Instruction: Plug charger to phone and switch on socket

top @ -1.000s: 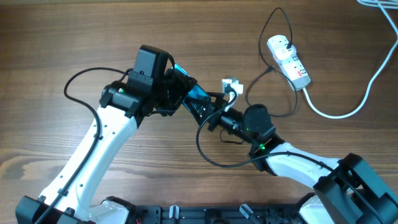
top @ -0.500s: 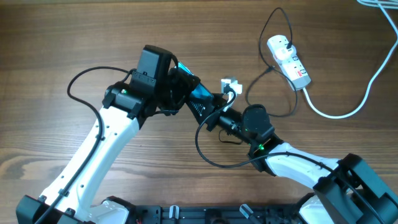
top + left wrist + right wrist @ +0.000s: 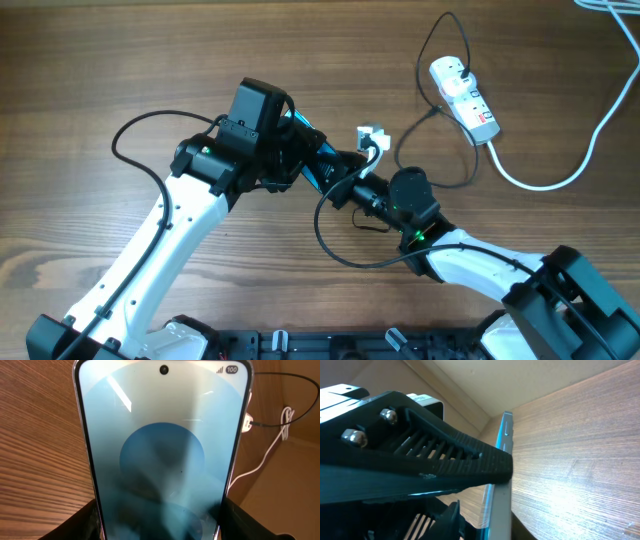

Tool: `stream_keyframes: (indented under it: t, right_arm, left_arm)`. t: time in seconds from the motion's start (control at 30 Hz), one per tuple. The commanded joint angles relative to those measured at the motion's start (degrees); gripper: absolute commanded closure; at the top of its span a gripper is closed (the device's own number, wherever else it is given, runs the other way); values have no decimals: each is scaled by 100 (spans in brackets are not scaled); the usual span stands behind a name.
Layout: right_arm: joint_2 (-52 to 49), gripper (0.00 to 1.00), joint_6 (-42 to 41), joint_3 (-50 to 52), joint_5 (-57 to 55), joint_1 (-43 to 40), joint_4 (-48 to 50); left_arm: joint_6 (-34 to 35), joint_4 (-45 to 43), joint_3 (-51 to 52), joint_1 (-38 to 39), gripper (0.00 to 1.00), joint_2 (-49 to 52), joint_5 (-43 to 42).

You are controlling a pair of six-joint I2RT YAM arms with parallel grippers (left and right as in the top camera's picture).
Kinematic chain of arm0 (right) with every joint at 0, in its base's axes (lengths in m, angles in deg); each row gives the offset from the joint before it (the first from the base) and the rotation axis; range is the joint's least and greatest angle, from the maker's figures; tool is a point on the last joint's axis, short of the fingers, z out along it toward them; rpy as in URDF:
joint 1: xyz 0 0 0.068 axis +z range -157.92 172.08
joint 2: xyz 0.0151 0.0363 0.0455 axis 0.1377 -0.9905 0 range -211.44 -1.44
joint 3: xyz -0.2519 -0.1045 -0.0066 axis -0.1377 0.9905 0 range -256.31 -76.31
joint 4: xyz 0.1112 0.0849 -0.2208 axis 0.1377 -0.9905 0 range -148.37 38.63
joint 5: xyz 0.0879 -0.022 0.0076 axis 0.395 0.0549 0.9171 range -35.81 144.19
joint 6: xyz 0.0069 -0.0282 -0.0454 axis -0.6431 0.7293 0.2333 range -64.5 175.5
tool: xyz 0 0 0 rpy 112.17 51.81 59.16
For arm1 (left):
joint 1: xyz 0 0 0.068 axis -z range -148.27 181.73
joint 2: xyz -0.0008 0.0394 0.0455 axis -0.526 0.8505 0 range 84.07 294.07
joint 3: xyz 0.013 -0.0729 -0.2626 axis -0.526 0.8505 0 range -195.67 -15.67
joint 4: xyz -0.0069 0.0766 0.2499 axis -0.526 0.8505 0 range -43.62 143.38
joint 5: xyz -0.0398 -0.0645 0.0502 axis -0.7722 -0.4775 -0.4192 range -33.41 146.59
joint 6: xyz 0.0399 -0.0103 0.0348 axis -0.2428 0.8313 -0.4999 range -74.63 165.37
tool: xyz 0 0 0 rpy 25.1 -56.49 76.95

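My left gripper (image 3: 300, 158) has carried the phone (image 3: 162, 450) a little toward 3 o'clock over the last second. In the overhead view my wrist now sits closer to my right gripper (image 3: 348, 183), which has hardly moved and is at about 4 o'clock of the phone. My left fingers (image 3: 80, 522) are clamped on the phone's two long edges near its lower end. It is held off the table (image 3: 120, 60) with the screen lit and facing my wrist camera. From my right wrist I see only the phone's thin edge standing upright just past one of my dark fingers (image 3: 420, 460). My right fingers are closing on the phone, but I cannot tell whether they touch it yet, because that finger hides the gap. A small white piece (image 3: 372, 135) lies just at 3 o'clock of the phone, and whether it belongs to the cable I cannot say. The charger (image 3: 419, 68) trails up to the socket (image 3: 465, 98), well apart at 2 o'clock and not yet touched by either hand. I judge the shift as lining the phone up with my right hand, so handing it over is the step in hand and plugging in and the switch come after.
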State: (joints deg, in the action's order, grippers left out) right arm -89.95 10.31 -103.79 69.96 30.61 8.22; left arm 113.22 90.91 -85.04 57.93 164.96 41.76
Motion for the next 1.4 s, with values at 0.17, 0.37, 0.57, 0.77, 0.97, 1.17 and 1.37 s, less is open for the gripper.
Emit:
stream_keyframes:
  t: [0.17,0.37,0.57,0.77,0.97,1.17,1.37]
  right_arm:
    - [-44,80,-13,-118,59,26,98]
    - [-44,83,-308,-118,125,26,96]
    - [-44,89,-503,-118,232,26,125]
    - [-44,94,-776,-118,229,26,127]
    - [-42,96,-1250,-118,232,26,127]
    - [-42,95,-2153,-118,223,13,76]
    - [-42,95,-3327,-118,219,-201,-588]
  left_arm:
    - [-4,-66,-39,103,43,-111,-205]
    - [-4,-68,-39,103,42,-111,-118]
    - [-4,-61,-39,103,42,-111,-81]
    - [-9,-59,-39,103,41,-111,-76]
    - [-11,46,-39,103,21,-111,-76]
    - [-328,28,-42,-79,0,-114,11]
    - [-1307,0,-42,-695,0,-181,11]
